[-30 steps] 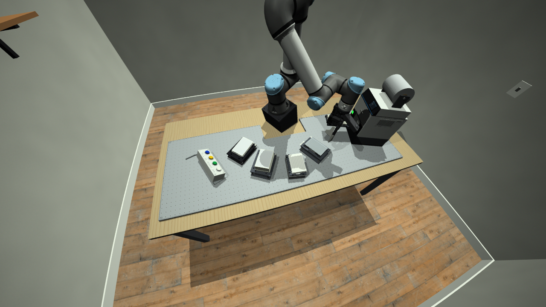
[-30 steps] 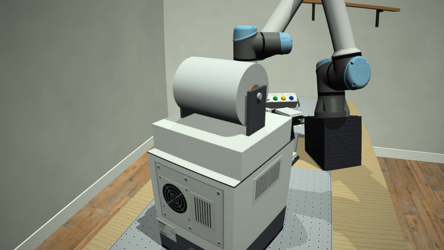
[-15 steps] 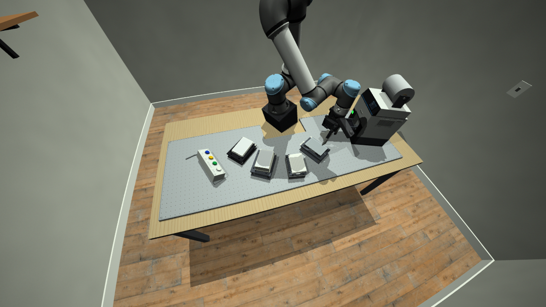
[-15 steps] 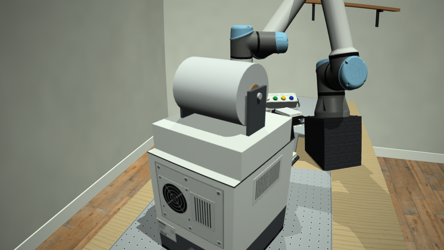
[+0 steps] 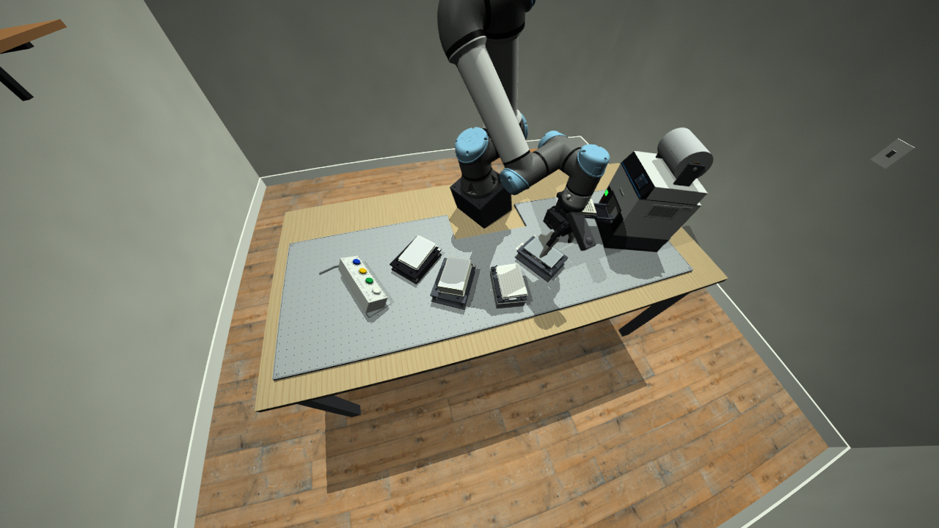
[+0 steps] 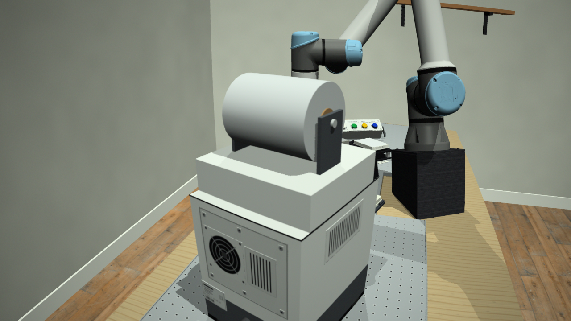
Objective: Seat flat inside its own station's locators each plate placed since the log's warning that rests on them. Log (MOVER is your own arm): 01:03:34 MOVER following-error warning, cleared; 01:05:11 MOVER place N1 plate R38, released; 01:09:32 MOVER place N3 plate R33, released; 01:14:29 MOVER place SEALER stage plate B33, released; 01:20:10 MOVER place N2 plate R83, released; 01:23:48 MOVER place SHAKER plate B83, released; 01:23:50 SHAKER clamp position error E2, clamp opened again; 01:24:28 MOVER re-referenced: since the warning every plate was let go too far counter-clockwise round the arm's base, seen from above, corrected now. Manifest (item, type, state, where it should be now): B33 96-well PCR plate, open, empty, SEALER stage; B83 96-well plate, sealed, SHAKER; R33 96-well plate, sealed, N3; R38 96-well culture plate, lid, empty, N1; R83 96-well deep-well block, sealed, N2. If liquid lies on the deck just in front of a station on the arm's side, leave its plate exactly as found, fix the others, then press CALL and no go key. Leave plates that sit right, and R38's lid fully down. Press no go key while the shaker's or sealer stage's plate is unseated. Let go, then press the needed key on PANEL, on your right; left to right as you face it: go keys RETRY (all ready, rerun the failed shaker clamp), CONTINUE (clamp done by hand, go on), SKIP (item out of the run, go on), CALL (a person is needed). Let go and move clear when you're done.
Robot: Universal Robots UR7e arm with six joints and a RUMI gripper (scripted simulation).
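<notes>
In the top view, my gripper is open and empty, hanging just above the back edge of the rightmost station's grey sealed plate. Three more plates stand in a row to its left: a white dotted plate, a tall sealed block and a white plate on a black nest. The sealer stands at the right; its stage plate shows only as a sliver behind my wrist. In the exterior view the sealer hides my gripper and most plates.
The panel with blue, yellow, green and white keys lies left of the plates; it also shows in the exterior view. My arm's black base block stands behind the row. I see no liquid on the deck.
</notes>
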